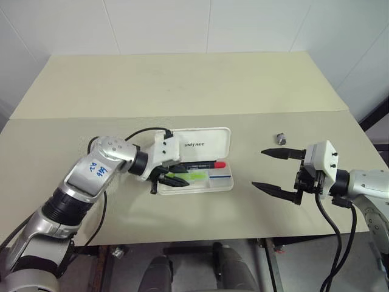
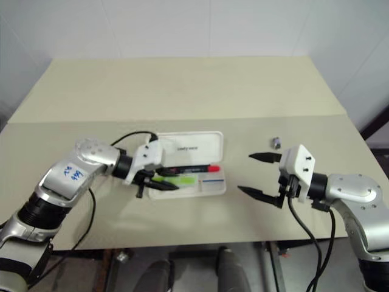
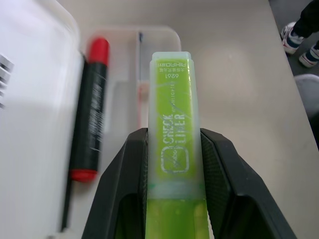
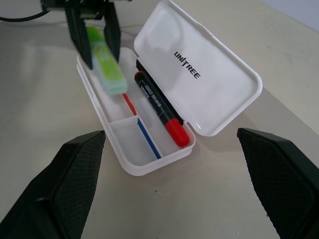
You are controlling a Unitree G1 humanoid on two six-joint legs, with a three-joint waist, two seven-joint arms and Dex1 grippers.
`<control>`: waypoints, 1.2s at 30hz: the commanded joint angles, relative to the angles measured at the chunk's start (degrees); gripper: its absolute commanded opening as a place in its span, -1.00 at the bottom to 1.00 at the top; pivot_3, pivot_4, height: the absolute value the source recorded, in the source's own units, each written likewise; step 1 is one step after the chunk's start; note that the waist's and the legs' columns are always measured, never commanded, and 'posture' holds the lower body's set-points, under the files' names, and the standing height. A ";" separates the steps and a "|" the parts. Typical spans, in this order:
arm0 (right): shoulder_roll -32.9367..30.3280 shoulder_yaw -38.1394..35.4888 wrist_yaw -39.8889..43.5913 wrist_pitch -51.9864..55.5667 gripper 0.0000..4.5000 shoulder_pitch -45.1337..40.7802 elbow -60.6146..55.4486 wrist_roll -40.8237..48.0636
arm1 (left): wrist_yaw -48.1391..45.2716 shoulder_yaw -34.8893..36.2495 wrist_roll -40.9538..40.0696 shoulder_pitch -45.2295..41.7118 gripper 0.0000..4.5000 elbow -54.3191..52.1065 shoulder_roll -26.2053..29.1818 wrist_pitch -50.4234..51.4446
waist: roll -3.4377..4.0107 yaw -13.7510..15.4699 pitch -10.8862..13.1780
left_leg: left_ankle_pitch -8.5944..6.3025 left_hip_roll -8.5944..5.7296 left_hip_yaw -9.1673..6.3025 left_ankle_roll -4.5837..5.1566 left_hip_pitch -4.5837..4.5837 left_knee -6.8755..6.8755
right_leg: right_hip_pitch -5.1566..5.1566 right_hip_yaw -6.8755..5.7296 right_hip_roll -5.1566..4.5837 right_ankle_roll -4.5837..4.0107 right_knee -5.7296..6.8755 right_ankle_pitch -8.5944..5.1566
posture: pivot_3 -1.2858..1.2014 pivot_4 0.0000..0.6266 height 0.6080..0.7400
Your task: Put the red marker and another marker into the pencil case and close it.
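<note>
my left hand [image 1: 163, 180] grips the slim lime-green marker [image 4: 108, 70] over the open white hard plastic pencil case [image 1: 206, 146], where the red-capped black marker [image 4: 160, 110] lies, while my right hand [image 1: 278, 172] hangs spread wide above the tabletop [image 1: 182, 85].

Both arms are shiny silver metal with black rings at the joints. The left arm [image 1: 85, 182] has blue handwriting scribbled on its silver shell. Each wrist ends in a white boxy block. The block on the right arm [image 1: 364, 182] has small dark screws on its face. A black cable loops over the top of the left wrist block, and more black cables hang down under the right wrist. The left gripper [image 1: 165, 178] and the right gripper [image 1: 278, 171] each have two black fingers, long and pointed. The insides of the fingers [image 4: 75, 184] have a bumpy, dotted pattern.
</note>
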 commanded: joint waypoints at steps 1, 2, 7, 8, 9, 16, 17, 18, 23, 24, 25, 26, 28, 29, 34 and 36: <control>-0.19 -1.56 -0.62 -0.46 1.00 0.31 -2.20 0.66 | 0.63 0.85 0.77 0.84 -0.51 -3.23 0.57 -0.31 | 0.00 0.02 0.00 | 0.00 0.00 0.00 0.00 -0.01 0.03 | 0.00 0.00 0.00 0.00 0.00 0.00 | 0.03 -0.52 1.00; -0.17 -1.56 -0.70 -0.45 1.00 0.29 -2.20 0.68 | 0.89 0.89 1.17 1.46 -0.51 -3.04 0.72 -0.70 | 0.00 0.03 0.00 | 0.00 0.00 0.00 0.00 -0.03 0.07 | 0.00 0.00 0.00 0.00 0.00 0.00 | 0.03 -0.52 1.00; -0.09 -1.27 -1.05 -0.35 1.00 0.13 -2.23 0.74 | 2.68 1.21 3.30 2.60 -0.51 -1.70 0.39 -2.73 | -0.01 0.00 0.01 | -0.01 0.00 0.00 0.02 -0.04 0.28 | 0.06 0.01 0.00 -0.22 0.01 -0.10 | 0.03 -0.52 1.00; -0.06 -1.18 -1.10 -0.34 1.00 0.06 -2.22 0.75 | 3.33 1.39 3.65 2.44 -0.51 -1.22 -0.05 -3.09 | -0.01 0.00 0.00 | -0.01 0.00 0.00 0.02 -0.05 0.33 | 0.07 0.01 0.00 -0.24 0.02 -0.10 | 0.03 -0.52 1.00; -0.03 -1.08 -1.17 -0.32 1.00 -0.02 -2.22 0.76 | 4.07 1.52 4.02 2.21 -0.51 -0.74 -0.55 -3.41 | -0.01 0.01 0.00 | -0.01 0.00 0.00 0.02 -0.05 0.35 | 0.09 0.02 0.00 -0.24 0.01 -0.09 | 0.03 -0.52 1.00; 0.00 -0.76 -1.32 -0.39 1.00 -0.39 -1.99 0.68 | 5.29 1.87 3.96 2.03 -0.51 -0.59 -2.67 -3.99 | -0.01 0.04 0.00 | -0.01 -0.01 0.00 0.02 -0.03 0.40 | 0.15 0.03 0.00 -0.23 0.02 -0.06 | 0.03 -0.52 1.00; 0.00 -0.75 -1.33 -0.42 1.00 -0.37 -1.98 0.64 | 5.52 1.70 4.19 2.06 -0.51 -0.39 -2.94 -4.23 | -0.01 0.04 0.00 | -0.01 -0.01 0.00 0.02 -0.03 0.39 | 0.15 0.03 0.00 -0.23 0.02 -0.06 | 0.03 -0.52 1.00; 0.01 -0.73 -1.34 -0.44 1.00 -0.34 -1.96 0.61 | 5.78 1.55 4.45 2.03 -0.51 -0.16 -3.24 -4.39 | -0.01 0.02 0.00 | -0.01 -0.01 0.00 0.02 -0.04 0.39 | 0.14 0.03 0.00 -0.23 0.01 -0.06 | 0.03 -0.52 1.00; 0.04 -0.75 -1.57 -0.34 1.00 -0.20 -2.09 0.57 | 5.97 1.01 5.07 1.70 -0.51 0.05 -4.23 -4.68 | -0.01 0.01 0.00 | -0.01 -0.01 0.00 0.02 -0.02 0.40 | 0.14 0.03 0.00 -0.23 0.03 -0.06 | 0.03 -0.52 1.00; 0.01 -0.82 -1.56 -0.35 1.00 -0.14 -2.09 0.59 | 6.03 0.80 5.41 1.62 -0.51 0.22 -4.36 -4.83 | -0.01 0.01 0.00 | -0.01 -0.01 0.00 0.02 -0.02 0.41 | 0.14 0.03 0.00 -0.23 0.03 -0.06 | 0.03 -0.52 1.00; -0.02 -0.89 -1.58 -0.36 1.00 -0.05 -2.12 0.60 | 6.26 0.57 5.93 1.53 -0.51 0.48 -4.44 -4.92 | -0.01 0.01 0.00 | -0.01 -0.02 0.00 0.02 -0.03 0.42 | 0.15 0.03 0.00 -0.22 0.03 -0.06 | 0.03 -0.52 1.00; -0.05 -0.95 -1.59 -0.36 1.00 0.01 -2.15 0.61 | 6.44 0.38 6.41 1.45 -0.51 0.73 -4.52 -4.97 | -0.01 0.02 0.00 | -0.01 -0.02 0.01 0.02 -0.03 0.42 | 0.15 0.04 0.00 -0.22 0.03 -0.05 | 0.03 -0.52 1.00; -0.10 -1.13 -1.65 -0.32 1.00 0.14 -2.24 0.66 | 6.28 0.06 7.07 1.38 -0.51 0.93 -4.48 -5.07 | -0.01 0.01 0.00 | -0.01 -0.02 0.00 0.02 -0.02 0.42 | 0.15 0.04 0.00 -0.22 0.03 -0.05 | 0.03 -0.52 1.00; -0.12 -1.23 -1.69 -0.29 1.00 0.21 -2.29 0.69 | 6.22 -0.05 7.39 1.37 -0.51 0.97 -4.45 -5.13 | -0.01 0.01 0.00 | -0.01 -0.02 0.00 0.02 -0.02 0.41 | 0.15 0.04 0.00 -0.22 0.03 -0.05 | 0.03 -0.52 1.00; -0.21 -1.56 -1.86 -0.25 1.00 0.52 -2.45 0.75 | 6.02 -0.23 8.30 1.30 0.24 0.81 -4.64 -4.40 | -0.01 0.03 0.00 | -0.01 -0.02 0.00 0.02 -0.03 0.41 | 0.15 0.04 0.00 -0.22 0.03 -0.05 | 0.03 -0.52 1.00; -0.26 -1.55 -1.88 -0.24 1.00 0.56 -2.46 0.71 | 5.86 -0.17 8.12 1.29 0.53 0.50 -4.94 -4.02 | 0.00 0.04 0.00 | -0.01 -0.02 0.00 0.02 -0.03 0.41 | 0.15 0.04 0.00 -0.22 0.03 -0.05 | 0.03 -0.52 1.00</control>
